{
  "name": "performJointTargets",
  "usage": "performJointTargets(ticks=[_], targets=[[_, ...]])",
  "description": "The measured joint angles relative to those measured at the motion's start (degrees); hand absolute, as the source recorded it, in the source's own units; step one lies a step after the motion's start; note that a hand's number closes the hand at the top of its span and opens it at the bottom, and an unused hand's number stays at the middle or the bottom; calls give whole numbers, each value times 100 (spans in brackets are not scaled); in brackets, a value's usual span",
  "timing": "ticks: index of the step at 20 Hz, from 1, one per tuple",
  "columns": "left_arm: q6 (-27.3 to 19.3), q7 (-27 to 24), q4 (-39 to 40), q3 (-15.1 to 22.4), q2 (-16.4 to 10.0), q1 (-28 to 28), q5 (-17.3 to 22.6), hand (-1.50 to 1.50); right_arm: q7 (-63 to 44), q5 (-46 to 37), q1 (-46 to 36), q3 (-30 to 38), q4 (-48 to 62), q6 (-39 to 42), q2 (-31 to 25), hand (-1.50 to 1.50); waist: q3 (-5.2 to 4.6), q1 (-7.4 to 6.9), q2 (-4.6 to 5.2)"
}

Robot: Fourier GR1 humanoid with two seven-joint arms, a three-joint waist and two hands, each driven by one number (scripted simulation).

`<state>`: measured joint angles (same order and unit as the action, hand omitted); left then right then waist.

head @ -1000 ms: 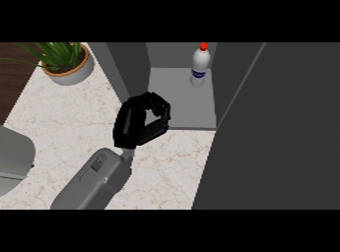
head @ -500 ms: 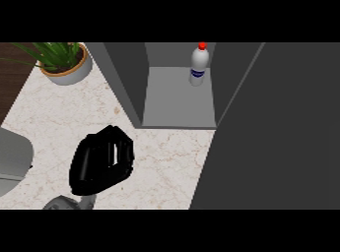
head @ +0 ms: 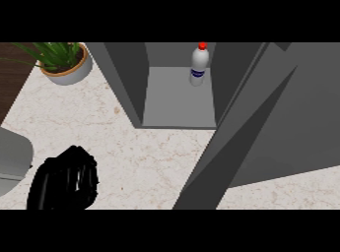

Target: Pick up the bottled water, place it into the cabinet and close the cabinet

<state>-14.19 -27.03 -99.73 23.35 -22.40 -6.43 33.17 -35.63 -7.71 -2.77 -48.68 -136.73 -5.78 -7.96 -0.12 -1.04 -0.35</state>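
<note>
Ahead of the left hand [head: 63,179] and to its right, the pale counter [head: 129,142] gives open passage up to the open cabinet [head: 125,78]. The cabinet floor is free except for a bottle [head: 198,66] standing at the very back. Farther to the hand's right the opened door [head: 289,108] juts out over the counter like a wall and blocks that side. A grey rounded object [head: 1,157] sits just to the hand's left, and a potted plant [head: 63,61] stands far ahead on the left.
</note>
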Motion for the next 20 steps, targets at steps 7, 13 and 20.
performJointTargets(ticks=[7, 13, 20], targets=[[362, -6, -249, -446, -312, -389, 292, 150, -101, -486, -1071, -318, 232, -521, -202, 150, -4, -42, 10], [769, -122, -297, -775, -562, -683, 483, 150, -341, -356, -1814, -160, 479, -1167, -305, 150, -10, -123, 35], [1286, -296, -293, -1099, -802, -1077, 652, 150, -143, 403, -3198, 892, 2323, -1708, 540, 150, -1, -187, 65]])
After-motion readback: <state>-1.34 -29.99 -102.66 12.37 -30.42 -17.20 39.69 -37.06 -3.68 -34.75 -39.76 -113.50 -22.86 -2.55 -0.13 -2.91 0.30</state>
